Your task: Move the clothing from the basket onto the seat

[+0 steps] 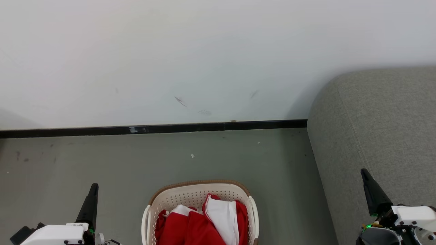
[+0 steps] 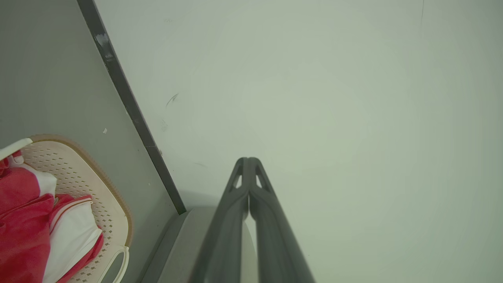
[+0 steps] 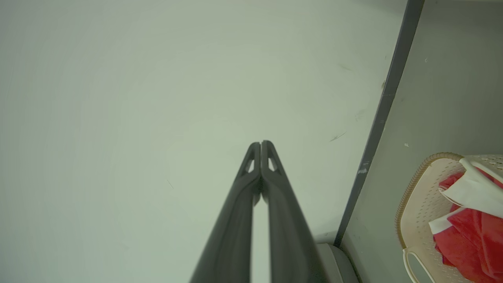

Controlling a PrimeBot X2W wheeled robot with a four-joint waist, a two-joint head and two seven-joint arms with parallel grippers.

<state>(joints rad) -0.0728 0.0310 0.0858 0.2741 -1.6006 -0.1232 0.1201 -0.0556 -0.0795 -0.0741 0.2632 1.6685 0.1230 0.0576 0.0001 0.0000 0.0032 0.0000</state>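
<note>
Red and white clothing [image 1: 201,226] lies bunched inside the cream perforated basket [image 1: 190,195] on the floor, bottom centre of the head view. The grey seat [image 1: 381,129] rises at the right. My left gripper [image 1: 93,186] is shut and empty, left of the basket and apart from it. Over the seat's front part, my right gripper [image 1: 363,172] is shut too, holding nothing. In the left wrist view the shut left gripper [image 2: 248,159] points at the wall, with the basket [image 2: 114,196] and clothing [image 2: 23,220] at lower left. The right wrist view shows the shut right gripper [image 3: 261,143], basket [image 3: 416,200] and clothing [image 3: 471,232].
A white wall [image 1: 204,58] with a black baseboard [image 1: 153,129] runs across behind the basket. Grey floor [image 1: 102,160] lies between the wall and the basket and to its left. A narrow strip of floor separates basket and seat.
</note>
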